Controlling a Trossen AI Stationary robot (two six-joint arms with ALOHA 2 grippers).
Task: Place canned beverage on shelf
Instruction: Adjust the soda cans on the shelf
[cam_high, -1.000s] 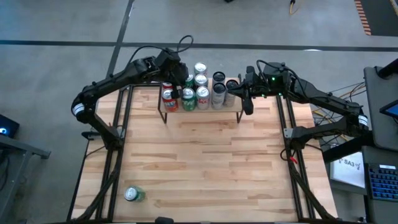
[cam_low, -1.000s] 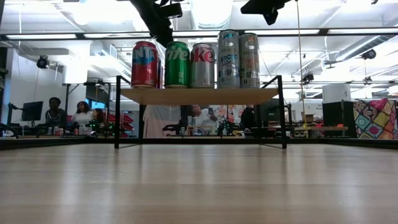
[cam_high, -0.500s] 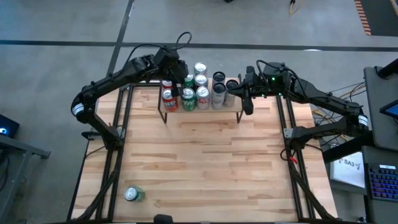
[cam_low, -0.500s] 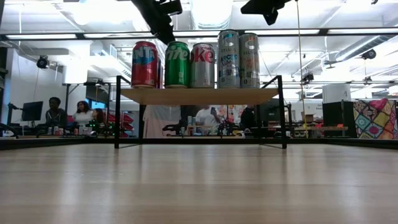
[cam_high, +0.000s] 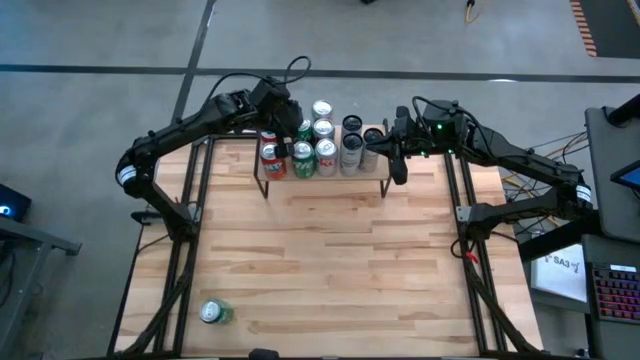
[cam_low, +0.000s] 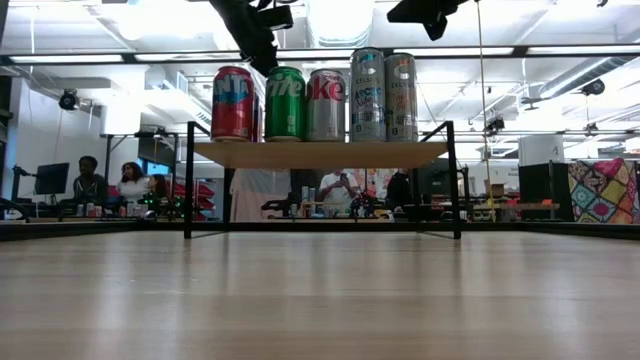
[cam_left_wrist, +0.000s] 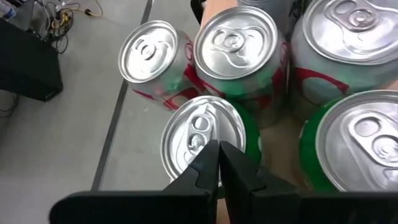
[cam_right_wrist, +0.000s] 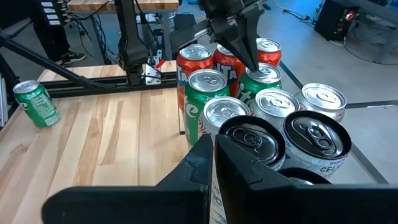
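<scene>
No shift since a moment ago: both jaws pressed together over the shelf (cam_high: 320, 178), green can (cam_high: 214, 312) waiting on desk (cam_high: 330, 260).

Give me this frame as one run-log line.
left pincer: shut, empty, over back green can on shelf | right pincer: shut, empty, over shelf's right end | one green can on table, unplaced

A grey concrete floor (cam_high: 90, 40), crossed by dark seam lines, is seen around the table. Beyond the table, an open workspace is lit by long ceiling light strips (cam_low: 80, 58). Seated people (cam_low: 110, 183) are seen at desks far back, and a patterned quilt (cam_low: 603, 190) is hung there
</scene>
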